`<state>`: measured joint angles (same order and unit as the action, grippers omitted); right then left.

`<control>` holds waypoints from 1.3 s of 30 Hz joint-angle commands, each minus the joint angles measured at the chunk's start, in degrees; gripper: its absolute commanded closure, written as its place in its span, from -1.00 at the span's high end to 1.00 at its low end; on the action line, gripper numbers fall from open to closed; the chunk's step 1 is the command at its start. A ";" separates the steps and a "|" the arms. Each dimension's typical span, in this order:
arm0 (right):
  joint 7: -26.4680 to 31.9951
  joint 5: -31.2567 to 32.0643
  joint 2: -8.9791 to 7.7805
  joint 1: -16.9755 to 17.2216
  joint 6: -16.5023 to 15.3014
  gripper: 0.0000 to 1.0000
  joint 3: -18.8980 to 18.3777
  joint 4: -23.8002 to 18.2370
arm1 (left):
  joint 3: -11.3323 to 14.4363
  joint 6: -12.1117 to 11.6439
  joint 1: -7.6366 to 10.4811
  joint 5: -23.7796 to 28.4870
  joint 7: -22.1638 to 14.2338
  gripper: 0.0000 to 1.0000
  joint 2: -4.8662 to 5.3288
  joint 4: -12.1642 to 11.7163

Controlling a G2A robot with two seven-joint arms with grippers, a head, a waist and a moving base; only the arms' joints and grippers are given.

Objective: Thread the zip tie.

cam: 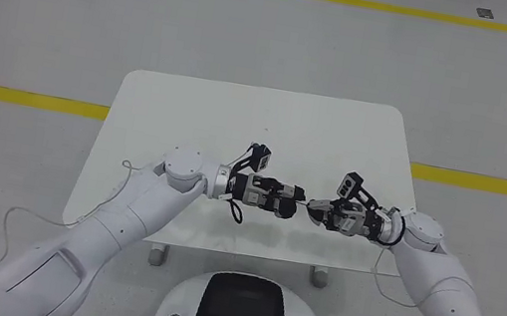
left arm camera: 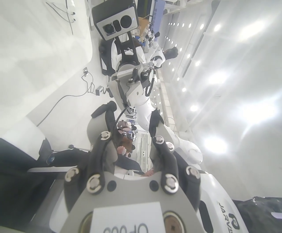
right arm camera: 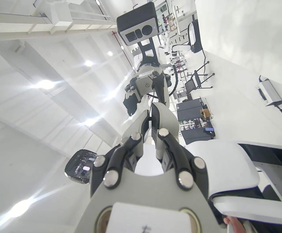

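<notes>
A white table (cam: 191, 107) with rounded corners lies below both arms, whose grippers face each other closely above its near edge. The left gripper (left arm camera: 132, 110) has its fingers partly open, and the right gripper (right arm camera: 151, 111) is pinched narrow. The thin black plastic zip tie (right arm camera: 152, 99) is clamped in the right gripper and reaches across to the left one.

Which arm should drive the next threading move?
Right, likely. The right gripper is shut on the zip tie, whose strand runs toward the open left gripper, so the right can feed it.
</notes>
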<state>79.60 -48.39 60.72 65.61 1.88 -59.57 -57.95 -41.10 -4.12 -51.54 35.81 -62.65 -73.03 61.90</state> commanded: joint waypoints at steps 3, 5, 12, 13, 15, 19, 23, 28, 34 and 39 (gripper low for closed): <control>0.05 0.11 0.14 0.03 0.01 -1.00 0.11 -0.05 | 0.11 0.14 0.00 -0.33 0.13 -0.44 0.04 0.18; 0.05 0.23 0.20 0.03 -0.01 -1.00 0.20 -0.09 | 0.16 0.20 0.02 -0.46 0.20 -0.50 0.05 0.26; -0.05 1.17 0.33 -0.17 0.00 -1.00 0.28 0.12 | 0.26 0.28 0.06 -0.67 0.29 -0.58 0.10 0.40; -0.12 1.21 0.34 -0.15 -0.10 -1.00 0.21 0.16 | 0.28 0.29 0.07 -0.73 0.32 -0.58 0.11 0.42; -0.12 1.22 0.36 -0.09 -0.25 -1.00 0.10 0.16 | 0.31 0.34 0.09 -0.83 0.36 -0.58 0.13 0.44; 0.04 1.33 0.41 0.02 -0.64 -1.00 -0.09 0.04 | 0.48 0.39 0.07 -1.04 0.60 -0.60 0.12 0.51; -0.08 1.58 0.47 0.14 -0.75 -1.00 -0.14 -0.25 | 0.76 0.40 0.04 -1.25 0.72 -0.60 0.07 0.54; 0.05 1.73 0.59 0.23 -0.95 -1.00 -0.12 -0.49 | 1.02 0.52 0.19 -1.57 0.85 -0.62 0.03 0.41; -0.44 2.35 0.74 0.20 -1.40 -1.00 -0.03 -0.47 | 1.23 0.50 0.27 -1.65 0.83 -0.66 0.00 0.43; -1.15 4.04 0.84 0.19 -4.26 -1.00 -0.02 -1.09 | 1.38 0.46 0.35 -1.46 0.65 -0.70 -0.05 0.31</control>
<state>78.41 -44.87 61.56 65.77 -1.48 -59.61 -58.83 -39.74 -3.64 -51.20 34.30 -61.97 -73.07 62.24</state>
